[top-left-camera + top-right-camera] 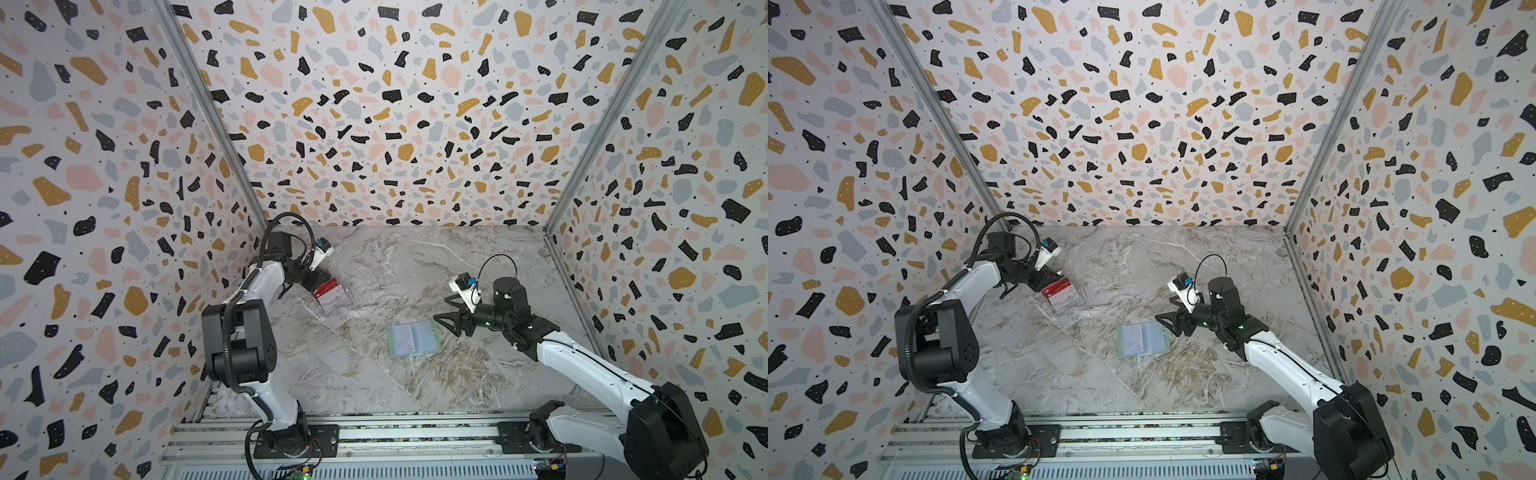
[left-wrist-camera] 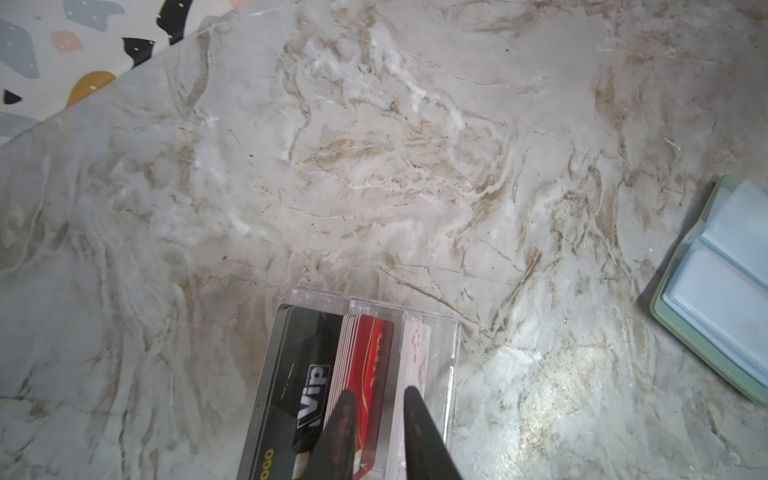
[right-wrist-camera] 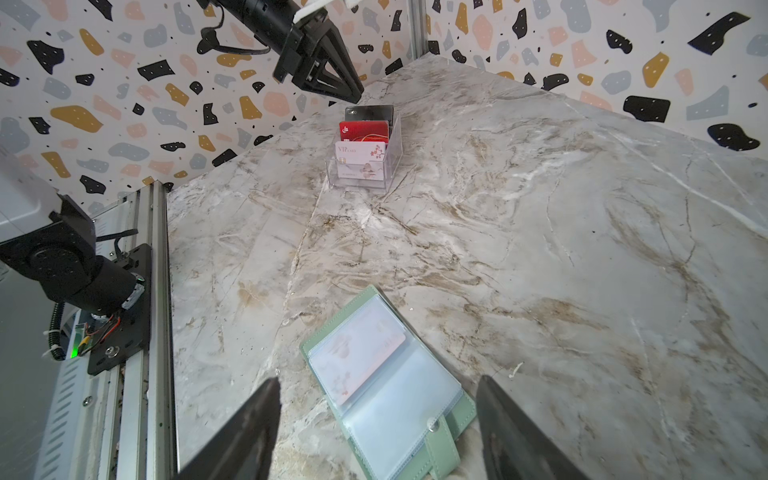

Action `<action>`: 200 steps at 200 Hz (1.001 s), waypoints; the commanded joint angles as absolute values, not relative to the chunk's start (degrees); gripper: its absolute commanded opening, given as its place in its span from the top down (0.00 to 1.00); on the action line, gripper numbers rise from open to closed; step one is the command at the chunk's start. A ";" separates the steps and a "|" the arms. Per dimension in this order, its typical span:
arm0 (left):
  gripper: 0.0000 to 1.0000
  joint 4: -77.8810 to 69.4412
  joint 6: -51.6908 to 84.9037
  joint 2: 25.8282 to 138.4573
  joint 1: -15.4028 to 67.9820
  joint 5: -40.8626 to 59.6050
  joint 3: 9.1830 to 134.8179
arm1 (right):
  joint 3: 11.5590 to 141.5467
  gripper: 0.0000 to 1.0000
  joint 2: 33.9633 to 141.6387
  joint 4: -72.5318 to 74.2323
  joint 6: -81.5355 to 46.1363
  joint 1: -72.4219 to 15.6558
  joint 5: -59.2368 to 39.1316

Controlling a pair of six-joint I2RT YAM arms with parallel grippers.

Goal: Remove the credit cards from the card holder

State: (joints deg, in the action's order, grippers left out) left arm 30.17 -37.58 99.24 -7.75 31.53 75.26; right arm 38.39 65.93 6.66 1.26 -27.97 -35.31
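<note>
Left arm (image 1: pixel 266 278): base at near left, elbow raised, forearm reaching to the far left of the table (image 1: pixel 415 266), wrist pitched down.
Left gripper (image 2: pixel 380 415): fingers (image 2: pixel 343 419) point downward with a narrow gap between them, nothing clamped.
Right arm (image 1: pixel 582 365): base at near right, stretched toward the middle.
Right gripper (image 3: pixel 378 380): fingers (image 3: pixel 249 428) spread wide, well above the table, empty.

- "Vip" in white, and part of a yellow word, "OGO", on the dark card (image 2: pixel 299 345).
- "VIP" on the white card (image 3: pixel 359 156).
</note>
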 commanded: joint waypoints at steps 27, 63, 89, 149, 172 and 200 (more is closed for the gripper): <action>0.77 30.68 -31.09 93.88 -4.83 29.18 77.75 | 38.59 0.26 64.67 7.44 1.01 -27.77 -35.59; 0.79 30.77 -27.10 90.29 -1.43 26.61 77.60 | 38.67 0.26 65.04 7.53 0.92 -27.72 -35.60; 0.80 30.80 -25.26 87.65 2.01 23.97 76.09 | 38.72 0.26 65.28 7.23 0.79 -27.76 -35.33; 0.85 24.34 -15.22 77.82 12.47 14.32 66.03 | 38.58 0.26 65.29 7.09 0.71 -27.77 -34.80; 0.89 19.70 -10.30 73.28 14.17 17.42 61.49 | 38.76 0.26 65.39 6.85 0.48 -27.77 -34.78; 0.99 15.43 -4.91 68.92 16.44 20.17 56.96 | 38.85 0.26 65.59 6.82 0.00 -27.77 -34.81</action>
